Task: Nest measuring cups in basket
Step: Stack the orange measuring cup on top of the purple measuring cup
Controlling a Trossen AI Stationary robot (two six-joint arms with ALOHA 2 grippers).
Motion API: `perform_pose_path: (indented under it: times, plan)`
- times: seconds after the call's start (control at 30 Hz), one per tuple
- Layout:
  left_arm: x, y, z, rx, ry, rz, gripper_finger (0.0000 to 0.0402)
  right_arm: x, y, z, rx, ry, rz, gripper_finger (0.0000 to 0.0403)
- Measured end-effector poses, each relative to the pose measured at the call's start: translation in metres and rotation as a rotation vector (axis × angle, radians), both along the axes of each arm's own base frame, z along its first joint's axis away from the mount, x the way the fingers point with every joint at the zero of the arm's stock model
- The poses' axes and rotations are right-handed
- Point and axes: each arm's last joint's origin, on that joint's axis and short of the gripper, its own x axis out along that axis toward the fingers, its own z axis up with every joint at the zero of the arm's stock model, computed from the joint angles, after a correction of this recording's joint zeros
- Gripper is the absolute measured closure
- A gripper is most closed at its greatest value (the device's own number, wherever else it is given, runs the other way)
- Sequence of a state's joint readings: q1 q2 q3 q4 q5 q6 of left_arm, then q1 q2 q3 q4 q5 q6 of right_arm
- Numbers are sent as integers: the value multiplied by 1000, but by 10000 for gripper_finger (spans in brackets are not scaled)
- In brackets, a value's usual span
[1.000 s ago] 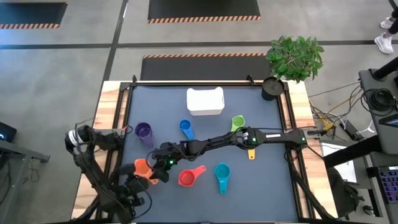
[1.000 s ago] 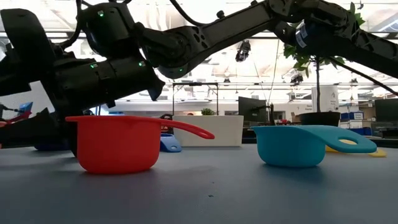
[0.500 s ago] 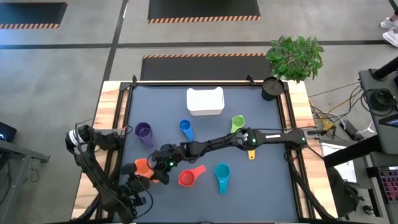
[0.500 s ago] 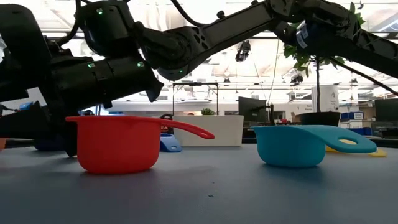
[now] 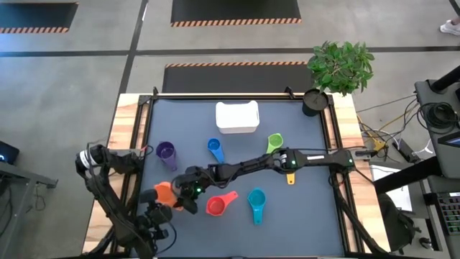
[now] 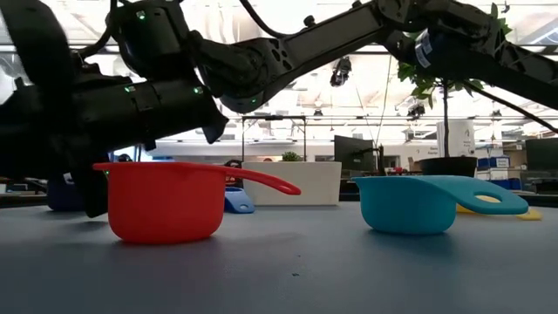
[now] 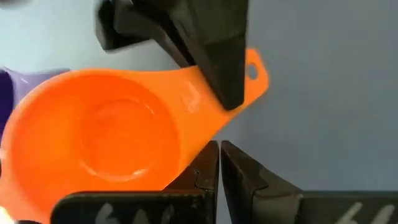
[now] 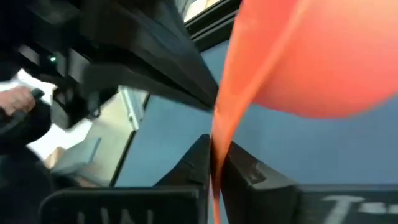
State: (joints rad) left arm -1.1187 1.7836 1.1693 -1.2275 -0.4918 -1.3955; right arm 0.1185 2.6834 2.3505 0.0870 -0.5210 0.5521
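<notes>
The orange measuring cup (image 5: 164, 192) sits at the table's near left, between both grippers. My right gripper (image 5: 180, 196) reaches across from the right and is shut on its handle. My left gripper (image 5: 167, 204) comes from the near left with shut fingers beside the bowl (image 7: 112, 130). The purple (image 5: 166, 152), blue (image 5: 215, 148), green (image 5: 274, 142), red (image 5: 218, 206) and teal (image 5: 256, 201) cups stand apart on the mat. A yellow one (image 5: 290, 177) peeks from under the right arm. The white basket (image 5: 237, 116) stands at the far middle. My left gripper (image 7: 219, 165) lies with its shut fingers against the outside of the bowl's wall (image 7: 194, 154), just below the handle's root. No orange shows between the fingertips, so it does not hold the cup. My right gripper (image 8: 216, 165) pinches the cup's flat handle (image 8: 219, 134) between its two fingers, one on each flat face. In the left wrist view its fingers (image 7: 211, 56) lie across the handle, short of the hole at the free end (image 7: 252, 71). It comes nearly level from the table's right.
A black round cup (image 5: 313, 102) and a potted plant (image 5: 341, 65) stand at the far right corner. In the low view the red cup (image 6: 161, 201) and the teal cup (image 6: 418, 202) sit in front of the arms. The right arm stretches over the mat's middle.
My right gripper has stayed in place and has just closed on the orange cup's handle. In the low view the dark bulk of my left arm has shifted a little at the picture's left. The other cups have not moved.
</notes>
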Motion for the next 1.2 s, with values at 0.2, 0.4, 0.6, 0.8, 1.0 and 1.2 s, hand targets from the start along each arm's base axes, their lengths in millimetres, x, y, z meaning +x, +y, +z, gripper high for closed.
perform_pose_path:
  times: [0.2, 0.4, 0.6, 0.8, 1.0, 1.2]
  plan:
    - [-11, -14, 79, 80, -196, -152, 402, -3, -25, 19, 85, 52, 103, 394]
    - [-30, -7, 138, 123, -484, -346, 402, -7, -50, 43, 107, 68, 125, 394]
    - [-35, 21, 159, 240, -617, -430, 402, 0, -88, 50, 147, 25, -120, 394]
    - [-42, 47, 165, 265, -724, -419, 402, 3, -116, 47, 212, -1, -251, 394]
    - [-47, 62, 161, 217, -756, -378, 402, 2, -135, 46, 224, 12, -316, 394]
    - [-48, 65, 155, 229, -756, -382, 402, 2, -135, 43, 211, 39, -336, 394]
